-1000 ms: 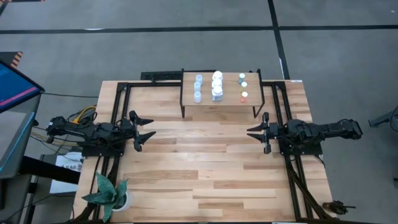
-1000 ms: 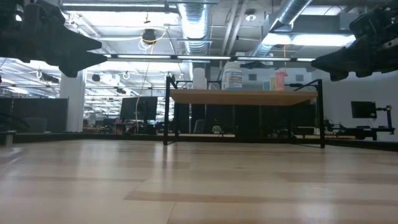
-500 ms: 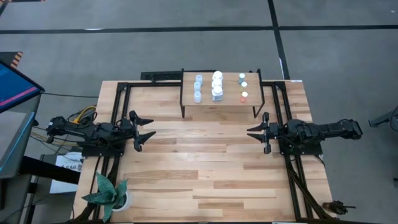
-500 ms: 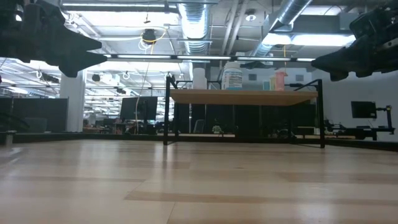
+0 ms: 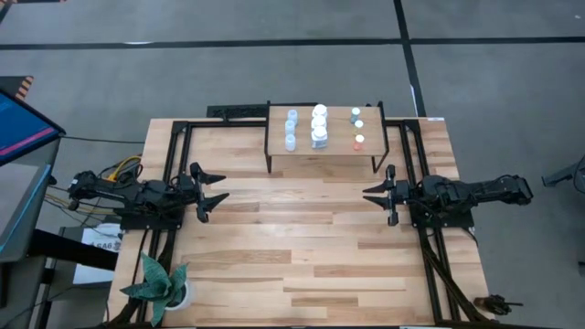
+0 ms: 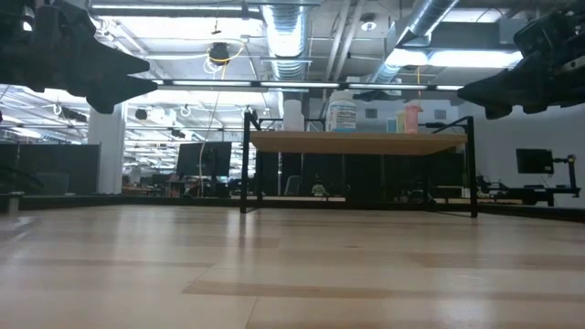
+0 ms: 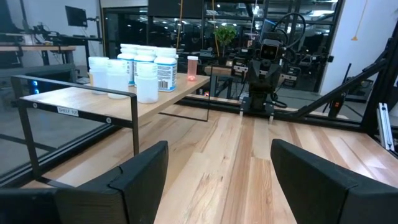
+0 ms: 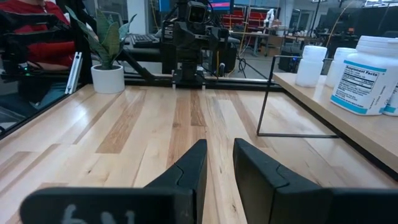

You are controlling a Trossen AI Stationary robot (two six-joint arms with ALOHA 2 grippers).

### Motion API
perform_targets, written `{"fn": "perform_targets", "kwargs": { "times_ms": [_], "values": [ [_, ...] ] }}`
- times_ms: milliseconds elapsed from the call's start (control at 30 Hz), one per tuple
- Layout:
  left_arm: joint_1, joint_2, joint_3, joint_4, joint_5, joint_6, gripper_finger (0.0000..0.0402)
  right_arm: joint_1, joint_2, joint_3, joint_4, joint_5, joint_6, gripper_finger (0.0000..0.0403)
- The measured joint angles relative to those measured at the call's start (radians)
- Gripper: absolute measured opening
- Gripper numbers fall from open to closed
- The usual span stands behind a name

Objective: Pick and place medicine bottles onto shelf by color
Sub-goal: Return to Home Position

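The shelf [image 5: 320, 153] stands at the table's far middle on thin black legs. On its board stand the medicine bottles in three rows: pale-blue-capped ones [image 5: 291, 128], larger white ones [image 5: 319, 125], and small coloured ones with white caps [image 5: 357, 128]. They also show in the low view [image 6: 341, 114] and in both wrist views [image 7: 137, 71] [image 8: 367, 74]. My left gripper [image 5: 218, 189] hovers level at the table's left, open wide [image 7: 217, 174], with nothing in it. My right gripper [image 5: 370, 194] hovers level at the right, its fingers a narrow gap apart [image 8: 221, 158], also holding nothing.
A potted plant [image 5: 164, 288] in a white pot stands at the near left corner. Bare wooden tabletop [image 5: 302, 238] lies between the two arms and the shelf. A person in red [image 8: 37, 25] sits beyond the table's near edge.
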State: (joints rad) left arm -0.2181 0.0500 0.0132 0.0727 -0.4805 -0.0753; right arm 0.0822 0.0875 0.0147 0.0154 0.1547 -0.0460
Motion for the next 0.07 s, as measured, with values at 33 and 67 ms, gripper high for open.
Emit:
{"fn": "perform_targets", "kwargs": {
  "times_ms": [33, 67],
  "values": [
    [0.0, 0.0, 0.0, 0.0, 0.0, 0.0, 0.0272, 0.0, 0.0, 0.0, 0.0, 0.0, 0.0, 0.0101],
    [0.0, 0.0, 0.0, 0.0, 0.0, 0.0, 0.0272, 0.0, 0.0, 0.0, 0.0, 0.0, 0.0, 0.0101]
  ]
}}
